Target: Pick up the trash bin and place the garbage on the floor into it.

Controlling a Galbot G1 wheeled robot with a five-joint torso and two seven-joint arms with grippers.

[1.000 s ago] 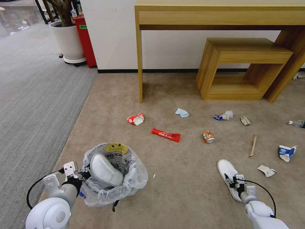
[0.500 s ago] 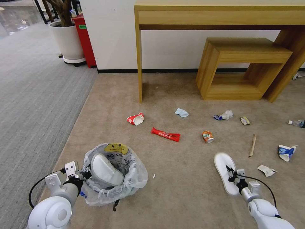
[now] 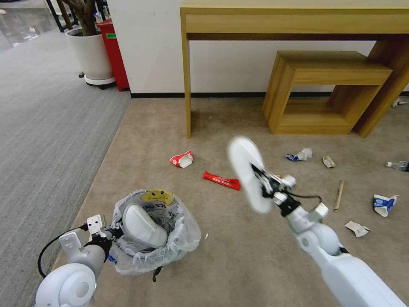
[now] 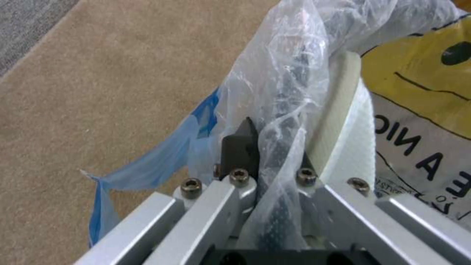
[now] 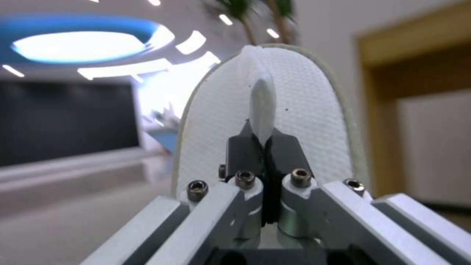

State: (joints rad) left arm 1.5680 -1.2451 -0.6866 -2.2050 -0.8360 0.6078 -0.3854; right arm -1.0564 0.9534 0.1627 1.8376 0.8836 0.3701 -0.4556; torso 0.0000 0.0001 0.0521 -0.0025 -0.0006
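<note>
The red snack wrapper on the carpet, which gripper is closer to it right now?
Right. The right gripper, shut on a white slipper, hangs just beside the red wrapper. The left gripper clamps the trash bin rim, farther away.

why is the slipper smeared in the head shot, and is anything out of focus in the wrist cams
Head view: the white slipper shut in the right end effector is motion-blurred, while the floor litter stays sharp. Right wrist view: slipper crisp, the room behind soft, with ceiling-light glare. Left wrist view: left end effector on the trash bin rim; nearest frame parts slightly soft.
</note>
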